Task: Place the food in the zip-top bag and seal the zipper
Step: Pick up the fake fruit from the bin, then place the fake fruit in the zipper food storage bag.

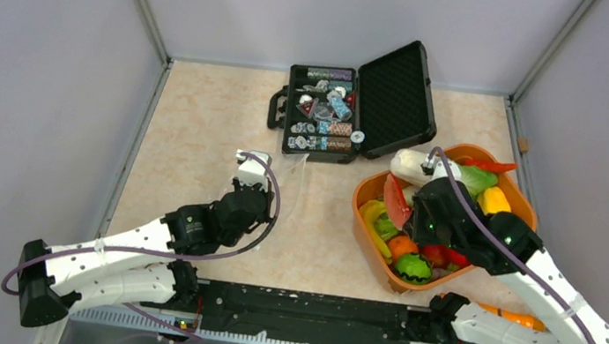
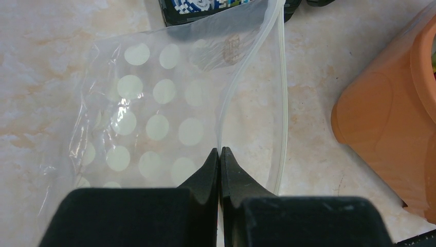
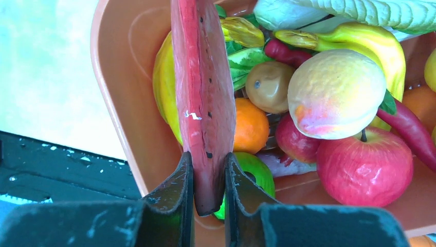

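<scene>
Early going: the bag [image 2: 149, 113] lies empty with its zipper [image 2: 283, 103] unsealed and one lip pinched in the closed left gripper [image 2: 220, 154], while the right gripper [image 3: 207, 159] clamps a watermelon slice [image 3: 203, 77] in the tub [image 3: 123, 92]

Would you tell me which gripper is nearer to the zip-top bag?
Left. The left gripper pinches the zip-top bag at its edge; the right gripper is away in the orange tub, clamping the watermelon slice.

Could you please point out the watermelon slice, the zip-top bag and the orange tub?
watermelon slice [image 3: 203, 92], right wrist view, its red face.
zip-top bag [image 2: 154, 103], left wrist view, its dotted panel.
orange tub [image 2: 380, 123], left wrist view, its outer wall.
</scene>
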Controlling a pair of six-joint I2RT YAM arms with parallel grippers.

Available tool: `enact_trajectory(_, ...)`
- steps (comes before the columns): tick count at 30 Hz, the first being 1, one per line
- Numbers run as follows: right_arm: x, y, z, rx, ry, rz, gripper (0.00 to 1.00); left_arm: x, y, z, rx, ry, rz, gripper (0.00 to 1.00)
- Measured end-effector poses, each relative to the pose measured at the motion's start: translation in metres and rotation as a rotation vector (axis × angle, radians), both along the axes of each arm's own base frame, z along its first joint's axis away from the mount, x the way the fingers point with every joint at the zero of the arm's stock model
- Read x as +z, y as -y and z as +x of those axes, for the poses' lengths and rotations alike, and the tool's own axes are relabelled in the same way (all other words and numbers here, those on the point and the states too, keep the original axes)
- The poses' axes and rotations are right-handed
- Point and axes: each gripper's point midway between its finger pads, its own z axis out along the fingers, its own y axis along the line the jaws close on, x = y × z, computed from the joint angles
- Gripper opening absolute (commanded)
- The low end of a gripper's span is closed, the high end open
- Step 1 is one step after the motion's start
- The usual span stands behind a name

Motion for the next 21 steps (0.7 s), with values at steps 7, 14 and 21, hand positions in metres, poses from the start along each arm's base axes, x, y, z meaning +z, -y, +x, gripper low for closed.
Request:
enact_trajectory(7,0.002,-0.005,-0.007,0.064,-0.009,0.022,0.00,-0.004,0.001,0.001,-0.002,-0.006,0.017,0.00)
enact_trajectory(14,0.010,-0.036,-0.013,0.204,0.006,0.159,0.00,-0.005,0.001,0.001,-0.002,-0.009,0.024,0.00)
enact_trajectory(21,0.025,-0.094,-0.016,0.342,0.032,0.443,0.00,-0.006,0.001,0.001,-0.001,-0.009,0.026,0.00)
